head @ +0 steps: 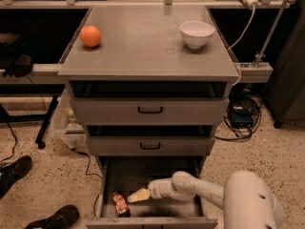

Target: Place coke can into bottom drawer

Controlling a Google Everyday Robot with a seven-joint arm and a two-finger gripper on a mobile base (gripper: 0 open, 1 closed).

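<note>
The bottom drawer (157, 175) of the grey cabinet is pulled open at the lower middle of the camera view. The coke can (120, 203), red with white markings, lies on its side in the drawer's front left corner. My gripper (135, 196) reaches into the drawer from the right on a white arm, and its pale fingertips sit just right of the can's upper end. The gripper no longer holds the can.
An orange (90, 36) and a white bowl (197, 34) sit on the cabinet top (147, 46). The two upper drawers (150, 111) are nearly shut. Black shoes (52, 218) lie on the floor at left, cables (243, 116) at right.
</note>
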